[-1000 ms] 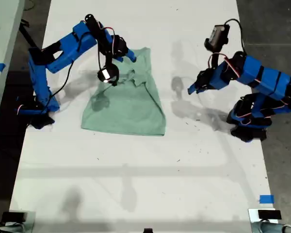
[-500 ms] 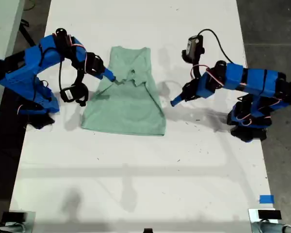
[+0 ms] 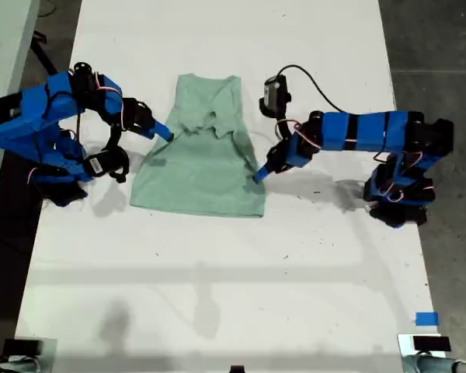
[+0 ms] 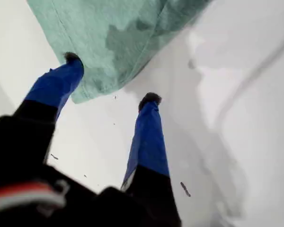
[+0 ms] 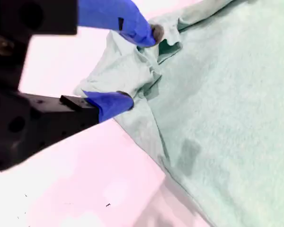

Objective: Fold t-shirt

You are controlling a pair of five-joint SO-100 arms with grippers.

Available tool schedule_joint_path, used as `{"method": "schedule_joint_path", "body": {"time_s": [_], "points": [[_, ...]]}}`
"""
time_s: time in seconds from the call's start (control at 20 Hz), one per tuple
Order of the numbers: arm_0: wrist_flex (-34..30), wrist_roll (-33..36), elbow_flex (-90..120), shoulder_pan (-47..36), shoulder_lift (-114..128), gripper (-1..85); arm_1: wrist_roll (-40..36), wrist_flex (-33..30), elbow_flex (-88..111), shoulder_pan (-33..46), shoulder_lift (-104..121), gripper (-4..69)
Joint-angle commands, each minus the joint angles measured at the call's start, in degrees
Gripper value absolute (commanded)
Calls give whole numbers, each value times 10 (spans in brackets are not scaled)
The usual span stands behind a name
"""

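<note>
the pale mint-green short-sleeved fabric t-shirt (image 3: 202,159) lies partly folded on the white worktop (image 3: 233,295), between the two blue arms. my second gripper (image 5: 135,68), at the shirt's edge toward the exterior view's left, has its fingers spread, straddling a bunched fold at a sleeve without pinching it. my first gripper (image 4: 109,78), at the edge toward the exterior view's right, is also spread, one finger over the hem corner, the other over bare worktop.
</note>
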Motion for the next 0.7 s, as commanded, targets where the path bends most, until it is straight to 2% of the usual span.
{"method": "schedule_joint_path", "body": {"time_s": [0.0,0.2,0.25,0.35,0.4,0.55,0.65], "points": [[-16,-7,-3,11,15,217,-9,-54,-48,-7,-47,287],[-16,-6,5,6,17,212,-16,-104,-57,-3,-114,226],[-16,-6,8,4,18,212,-16,-109,-60,0,-126,191],[-16,-6,11,0,22,212,-13,-113,-71,4,-145,68],[-16,-6,12,-2,23,212,-17,-113,-76,4,-149,39],[-17,-4,12,-5,23,212,-25,-96,-92,4,-151,6],[-18,-3,12,-7,23,211,-29,-57,-109,0,-149,1]]}}
